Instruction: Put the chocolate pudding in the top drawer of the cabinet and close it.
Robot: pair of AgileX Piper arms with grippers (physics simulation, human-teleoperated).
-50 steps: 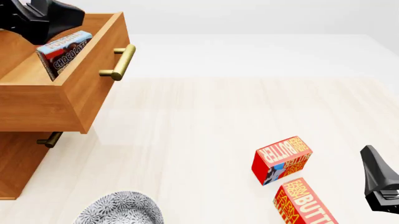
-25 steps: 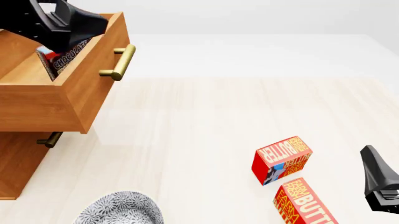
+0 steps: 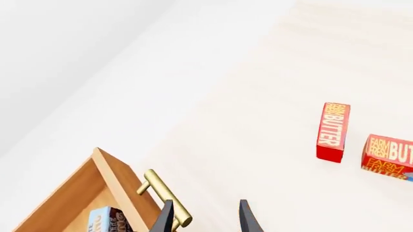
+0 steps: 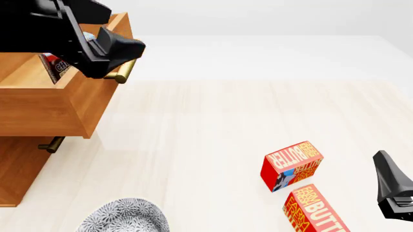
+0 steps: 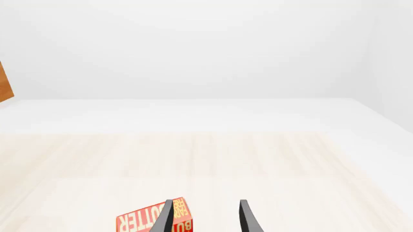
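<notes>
The chocolate pudding (image 4: 54, 65) stands on edge inside the open top drawer (image 4: 77, 101) of the cabinet (image 4: 18, 169); the left arm hides most of it. It also shows in the left wrist view (image 3: 107, 222). My left gripper (image 4: 126, 51) is open and empty, above the drawer's front edge and its brass handle (image 4: 123, 73). In the left wrist view the handle (image 3: 165, 197) lies just beside one of the fingers (image 3: 167, 220). My right gripper (image 4: 393, 192) is open and empty at the near right, by the butter boxes.
Two red-and-orange butter boxes (image 4: 291, 165) (image 4: 315, 210) lie at the near right. A grey patterned plate (image 4: 126, 215) sits at the front edge. A lower drawer's handle (image 4: 50, 144) sticks out under the open drawer.
My left gripper has moved right, from over the drawer's inside to over its front edge and handle. The pudding stays in the drawer. The right arm has not moved.
</notes>
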